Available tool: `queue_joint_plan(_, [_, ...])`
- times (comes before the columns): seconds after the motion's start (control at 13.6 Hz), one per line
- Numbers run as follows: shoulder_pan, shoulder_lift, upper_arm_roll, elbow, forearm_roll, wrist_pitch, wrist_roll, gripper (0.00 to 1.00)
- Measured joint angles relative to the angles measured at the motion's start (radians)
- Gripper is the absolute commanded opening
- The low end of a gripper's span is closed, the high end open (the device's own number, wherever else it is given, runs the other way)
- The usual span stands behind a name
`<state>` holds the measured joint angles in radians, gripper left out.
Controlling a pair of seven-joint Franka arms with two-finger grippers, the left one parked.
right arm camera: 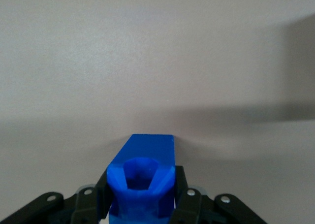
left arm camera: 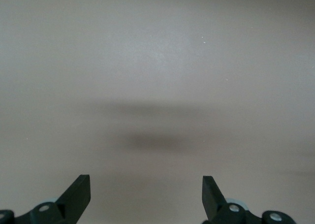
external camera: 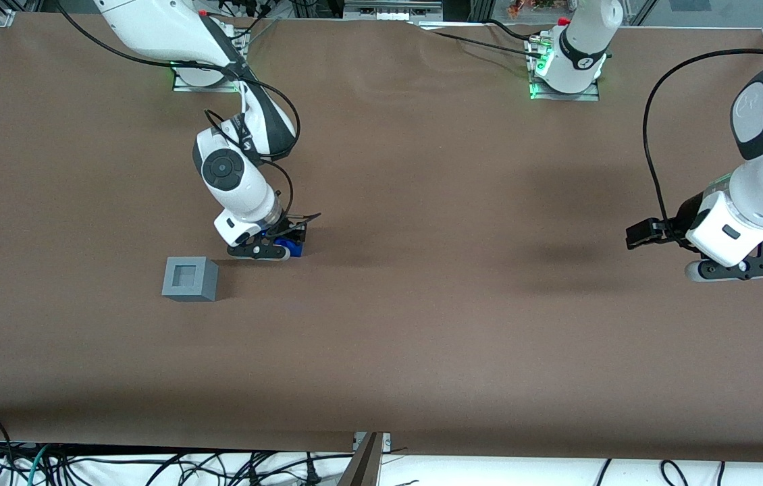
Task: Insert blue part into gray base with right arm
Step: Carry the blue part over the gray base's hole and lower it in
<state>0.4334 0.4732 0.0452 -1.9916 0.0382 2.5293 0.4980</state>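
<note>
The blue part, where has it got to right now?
The blue part sits between the jaws of the right arm's gripper, low over the brown table, beside the gray base and slightly farther from the front camera.

I see my right arm (external camera: 233, 175) bent low over the brown desk (external camera: 422, 337), its gripper (external camera: 281, 248) down at the surface with the blue part (external camera: 292, 247) showing at its tip. The gray base (external camera: 190, 279) sits near the gripper, slightly nearer the front camera, recess up.
</note>
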Motion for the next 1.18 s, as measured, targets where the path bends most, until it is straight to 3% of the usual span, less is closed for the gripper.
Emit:
queue_joint_plan(0.15, [0.000,-0.033,-0.036,0.023,-0.001,-0.094,-0.054,0.18])
queue_joint_plan(0.29, [-0.001,-0.100,-0.096,0.087,-0.001,-0.289,-0.140,0.18])
queue_joint_plan(0.51, [-0.005,-0.201,-0.237,0.153,0.013,-0.473,-0.350,0.18])
queue_joint_plan(0.81, [-0.017,-0.197,-0.394,0.139,0.136,-0.483,-0.593,0.18])
queue_joint_plan(1.18, [-0.021,-0.136,-0.400,0.121,0.167,-0.385,-0.605,0.18])
